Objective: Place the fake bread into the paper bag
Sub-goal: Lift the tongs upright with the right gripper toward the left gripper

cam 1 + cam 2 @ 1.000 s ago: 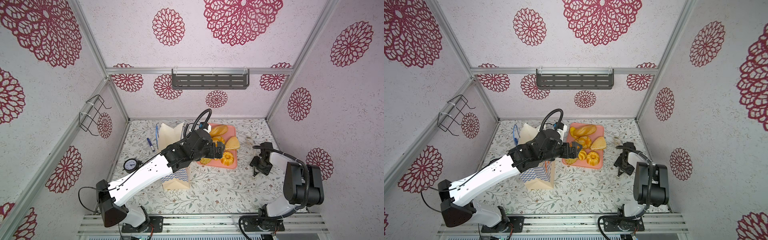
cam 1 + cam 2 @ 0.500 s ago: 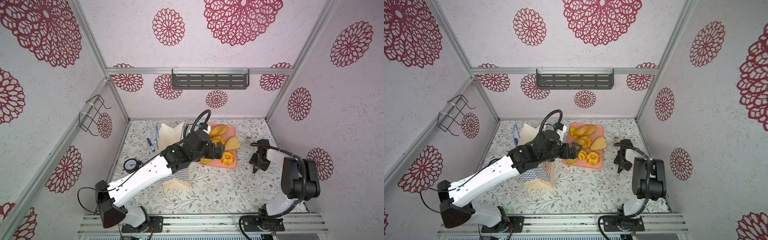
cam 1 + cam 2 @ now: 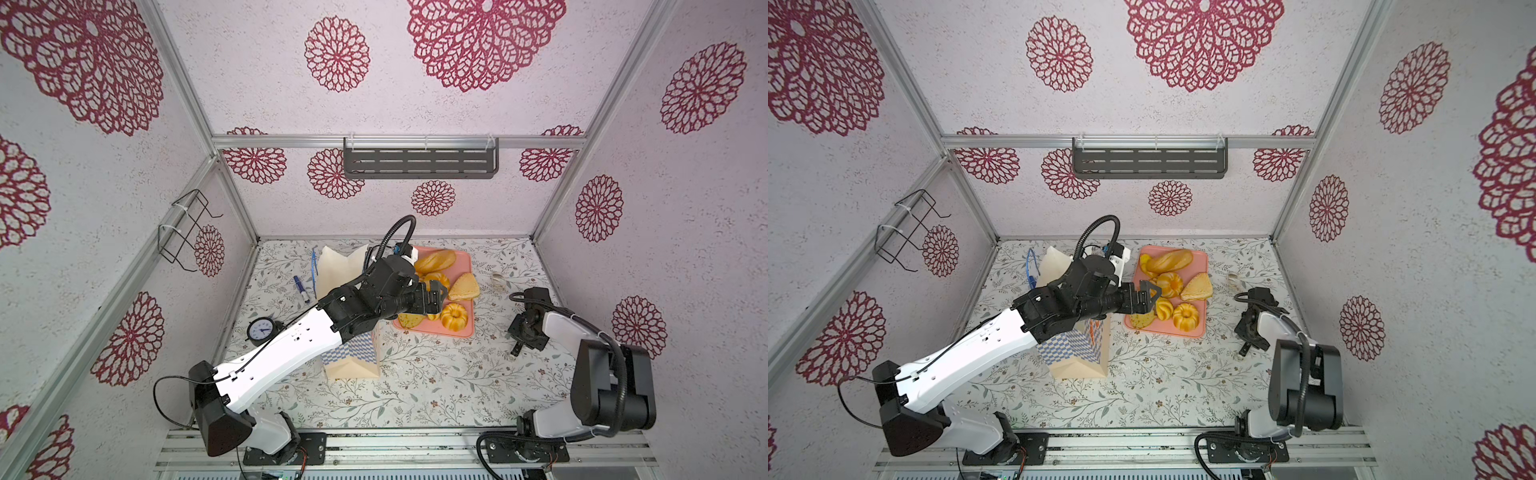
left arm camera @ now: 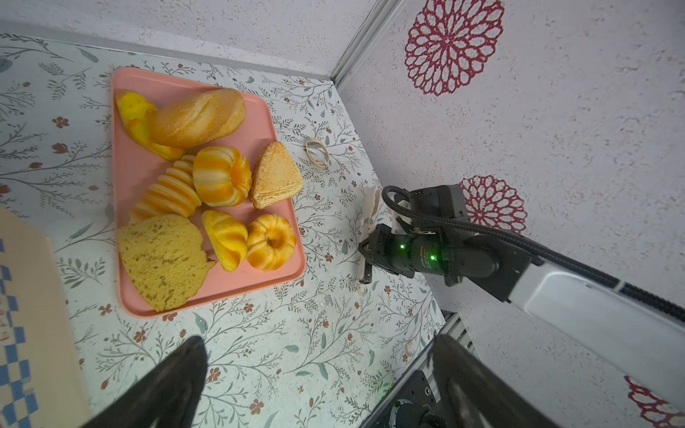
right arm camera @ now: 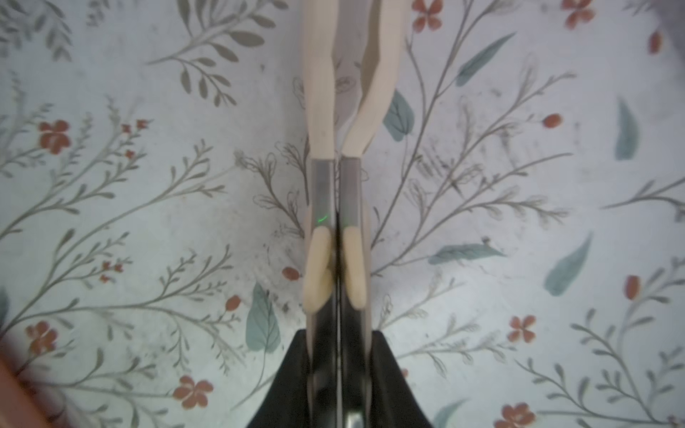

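You have eight breads [image 4: 174, 192] to count, all lying on the one pink tray [image 4: 124, 166] near the surface's [image 3: 436, 395] back edge. They are one loaf [image 4: 196, 118], one yellow piece [image 4: 129, 107] tucked under it, two ring buns [image 4: 270, 241], two ridged rolls [image 4: 224, 237], one triangle [image 4: 276, 174] and one speckled slice [image 4: 163, 259] at the tray's front left corner. The one bag [image 3: 353, 357] stands upright just beside that corner, left of the surface's middle, with the left arm passing over it. Your left gripper [image 3: 1151, 299] hangs over the tray's left edge, fingers spread wide and holding nothing. Your right gripper [image 5: 338, 207] is low over the surface near its right edge, well apart from the tray, with its fingers shut on a pair of tongs. Two cream strips [image 5: 318, 92] run on from the tips, the arms of the tongs you grip. Against a second ago, the right fingers have gone from partly open to closed on the tongs. The left arm, bag and breads sit as they did.
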